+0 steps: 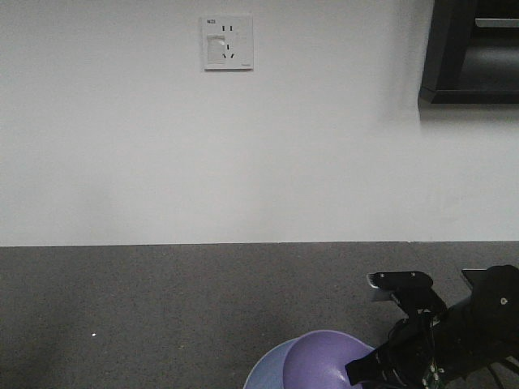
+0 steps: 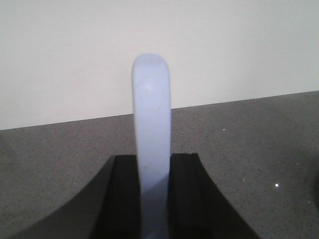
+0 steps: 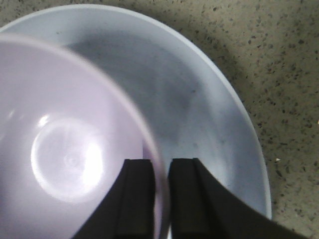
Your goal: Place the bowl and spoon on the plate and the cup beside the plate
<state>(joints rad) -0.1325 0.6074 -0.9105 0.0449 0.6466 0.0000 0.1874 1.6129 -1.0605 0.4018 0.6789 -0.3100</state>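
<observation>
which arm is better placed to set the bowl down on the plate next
Right: the right gripper is shut on the rim of the bowl, directly over the plate. The left gripper holds the spoon, with no plate in its view.

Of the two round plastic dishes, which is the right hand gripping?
The small lavender-purple plastic bowl: the right hand pinches its rim, one finger each side. The wider light blue plastic plate lies beneath it, ungripped.

Backdrop: plain wall above a dark counter.
White wall [image 1: 259, 154], evenly lit, with a white socket plate [image 1: 227, 43] high at centre. Black cabinet [image 1: 474, 53] in the top right corner. Grey speckled countertop [image 1: 162, 308] meets the wall.
</observation>
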